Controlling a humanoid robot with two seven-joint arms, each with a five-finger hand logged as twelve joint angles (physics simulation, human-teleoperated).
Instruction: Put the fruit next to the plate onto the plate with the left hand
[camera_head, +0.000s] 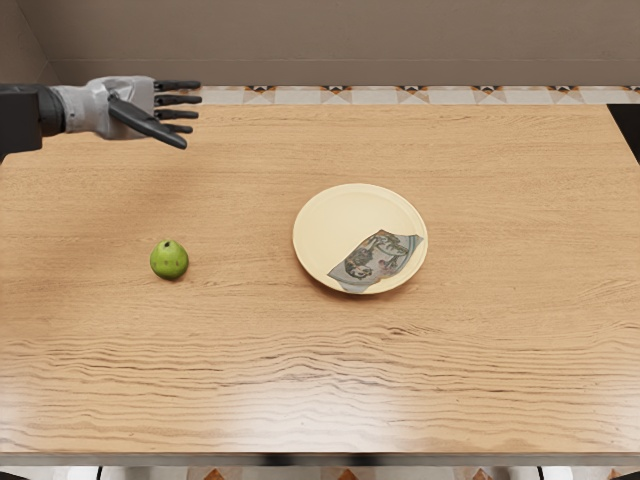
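Observation:
A small green fruit (169, 259) lies on the wooden table, left of centre. To its right, well apart, sits a round cream plate (345, 220) with a grey patterned patch on its near right part. My left hand (165, 107) hovers at the far left of the table, well behind the fruit, its dark fingers stretched out and holding nothing. No right arm shows.
The wooden table (500, 340) spans nearly the whole view, with its far edge against a tiled floor strip and a wall. Nothing else stands on it.

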